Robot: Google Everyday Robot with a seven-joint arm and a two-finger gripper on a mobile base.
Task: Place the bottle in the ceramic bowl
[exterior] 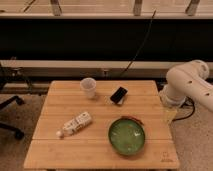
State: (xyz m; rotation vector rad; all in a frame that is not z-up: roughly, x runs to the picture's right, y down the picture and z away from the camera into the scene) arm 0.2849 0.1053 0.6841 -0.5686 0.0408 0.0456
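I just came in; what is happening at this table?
Nothing is being handled yet. The robot arm sits beside the wooden table at its right edge, its claw raised there, away from everything. The white bottle lies on its side, left of the green ceramic bowl, not in it.

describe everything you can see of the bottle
The bottle is small, slim, white and plastic-looking, with a white cap and a pale label bearing dark marks. It lies on its side on the table, cap toward the lower left, left of the bowl, touching only the wood. The end effector is off the table's right edge, well apart.
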